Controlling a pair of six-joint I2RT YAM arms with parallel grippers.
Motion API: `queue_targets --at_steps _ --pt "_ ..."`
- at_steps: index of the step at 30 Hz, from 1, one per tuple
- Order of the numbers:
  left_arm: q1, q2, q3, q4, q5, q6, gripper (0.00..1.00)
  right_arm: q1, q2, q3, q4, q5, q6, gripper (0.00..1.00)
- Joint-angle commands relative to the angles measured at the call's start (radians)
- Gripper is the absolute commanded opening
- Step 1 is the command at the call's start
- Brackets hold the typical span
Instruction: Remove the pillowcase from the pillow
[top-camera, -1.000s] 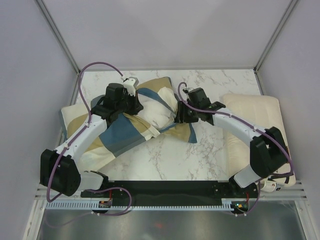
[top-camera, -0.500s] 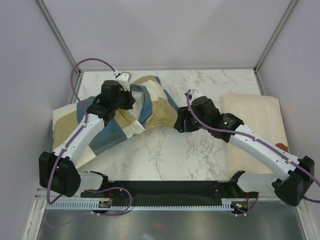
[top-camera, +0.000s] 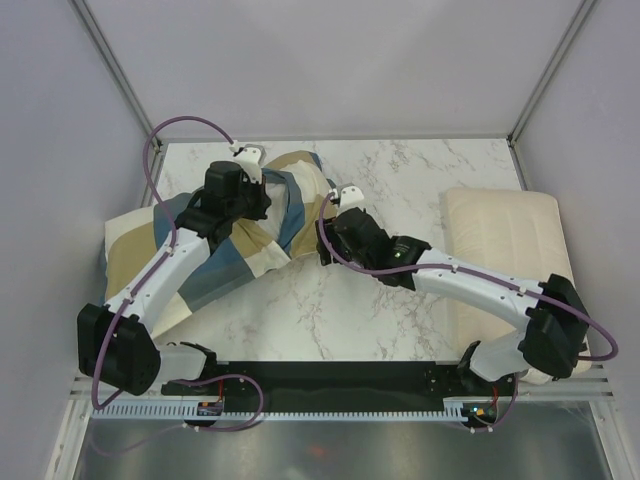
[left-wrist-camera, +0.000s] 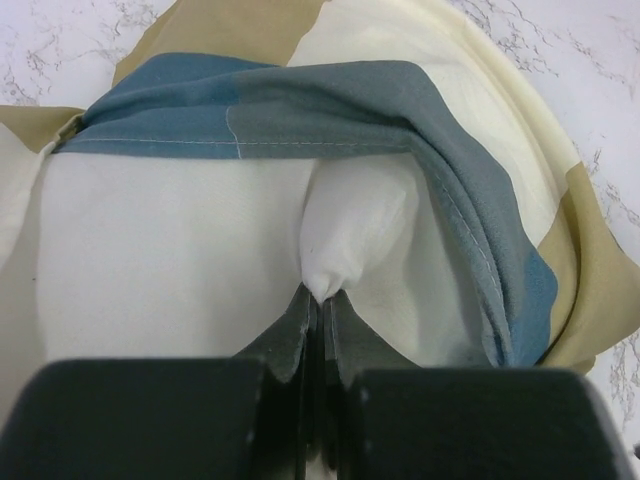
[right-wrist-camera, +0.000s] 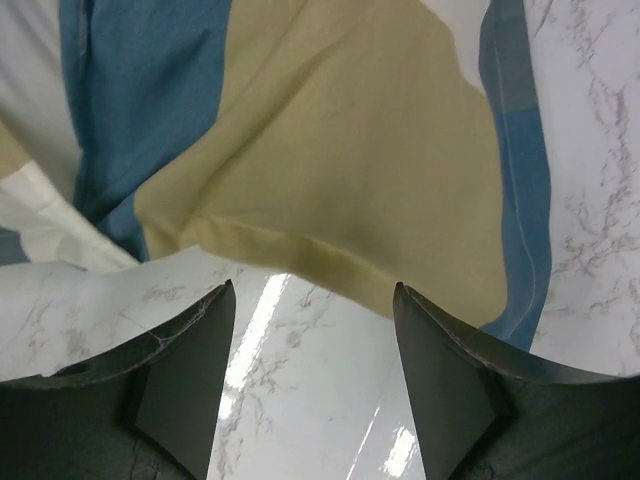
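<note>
1. Tabletop (top-camera: 410, 175) of white marble spreads right across the scene.
2. Pillowcase (top-camera: 245, 262), in blocks of blue, tan and cream, sprawls over the left half. It is bunched high toward the far side, and its right corner trails flat on the marble.
3. Pillow (left-wrist-camera: 170, 240), plain white, sits inside the pillowcase on the left, and it shows at the open mouth under a blue hem.
4. Second cream pillow (top-camera: 505, 240) lies flat along the right edge, well apart from the rest.
5. Left gripper (left-wrist-camera: 320, 298) is clamped tight on a pinch of the white pillow, just inside that mouth.
6. Right gripper (right-wrist-camera: 312, 290) hovers over the marble with jaws spread wide and nothing between them, right at the tan hem of the pillowcase.
</note>
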Motion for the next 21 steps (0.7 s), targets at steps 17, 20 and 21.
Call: queue_targets --at_steps 17,20,21 --pt "-0.005 -0.049 0.029 0.006 -0.049 0.062 0.02 -0.325 0.079 -0.210 0.489 -0.655 -0.246 0.27" --pt "-0.005 -0.049 0.029 0.007 -0.057 0.065 0.02 -0.326 0.102 -0.217 0.505 -0.752 -0.243 0.03" --pt "-0.005 -0.050 0.028 0.006 -0.055 0.067 0.02 -0.326 0.104 -0.224 0.515 -0.766 -0.241 0.00"
